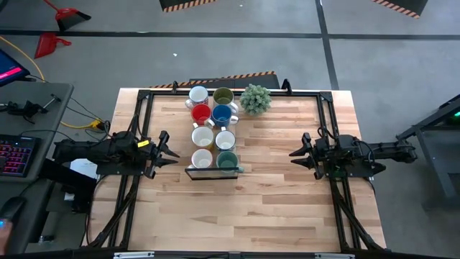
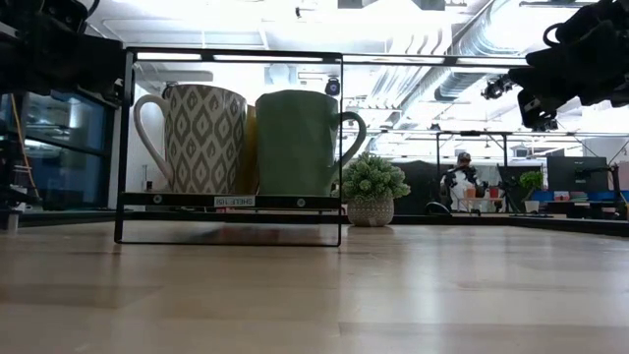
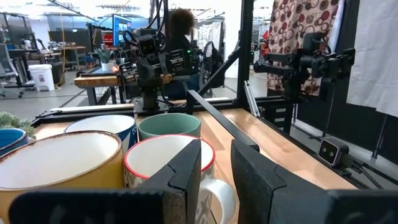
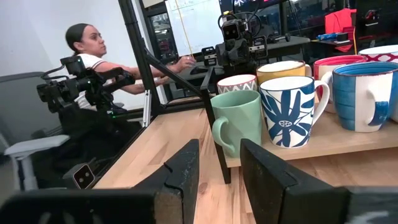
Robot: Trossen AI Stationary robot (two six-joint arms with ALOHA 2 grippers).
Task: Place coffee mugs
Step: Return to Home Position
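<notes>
Standing just ahead of the parted, empty left fingers, eight small round ceramic mugs are crowded on a black-framed shelf; the right fingers, likewise parted, are farther off. The nearest red-rimmed white mug could be clipped if the left arm is swung.

A grey floor is crossed by dark lines; a red dustpan is seen upper left; ceiling ducts are brightly lit.

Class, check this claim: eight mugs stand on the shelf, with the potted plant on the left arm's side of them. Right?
No. The high view shows the potted plant on the right arm's side of the mugs; eight mugs on the shelf is correct.
</notes>
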